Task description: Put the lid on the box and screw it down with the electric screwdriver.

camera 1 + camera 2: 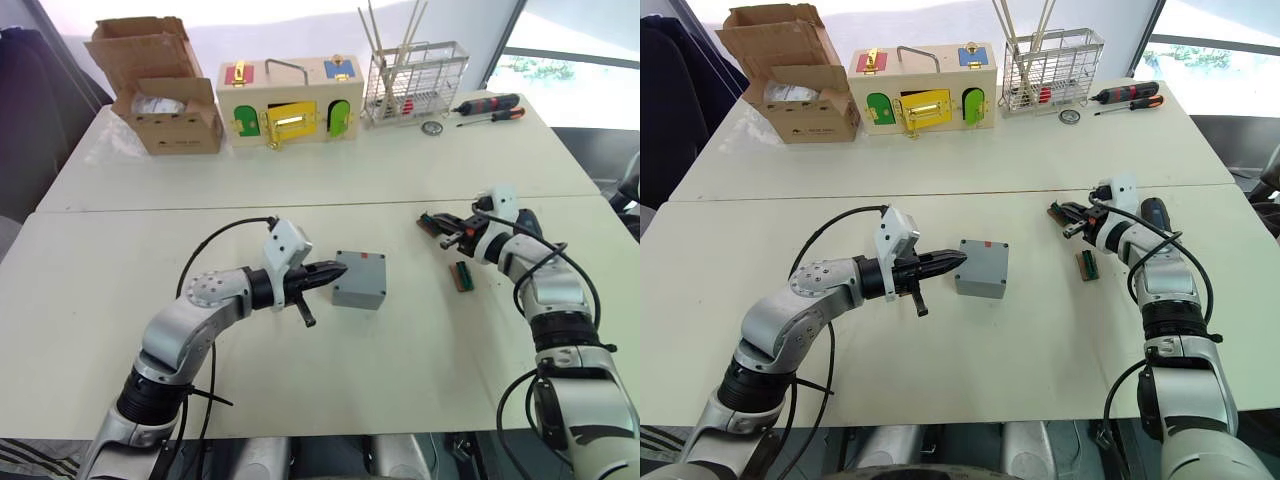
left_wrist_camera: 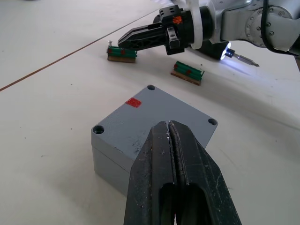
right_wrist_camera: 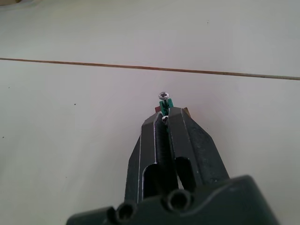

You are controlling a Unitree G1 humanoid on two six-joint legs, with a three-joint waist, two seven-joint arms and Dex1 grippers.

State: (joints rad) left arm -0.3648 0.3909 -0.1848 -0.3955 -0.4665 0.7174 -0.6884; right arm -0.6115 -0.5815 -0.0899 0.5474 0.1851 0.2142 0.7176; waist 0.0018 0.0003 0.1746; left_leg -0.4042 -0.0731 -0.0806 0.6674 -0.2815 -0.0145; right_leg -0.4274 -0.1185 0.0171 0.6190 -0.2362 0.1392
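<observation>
The left gripper (image 2: 169,136), fingers pressed together, is held just above the lidded square grey plastic box (image 1: 360,279); the right gripper (image 3: 165,117) is seemingly pinching a small screw (image 3: 163,95).

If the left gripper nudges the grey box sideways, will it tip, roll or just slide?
Most likely it slides: the box sits flat on the smooth table, squat and square, so rolling looks out of the question. Tipping seems unlikely unless pushed high; the left gripper is just above its top. It looks like rigid plastic, probably hollow and light, so it may skate away easily.
</observation>
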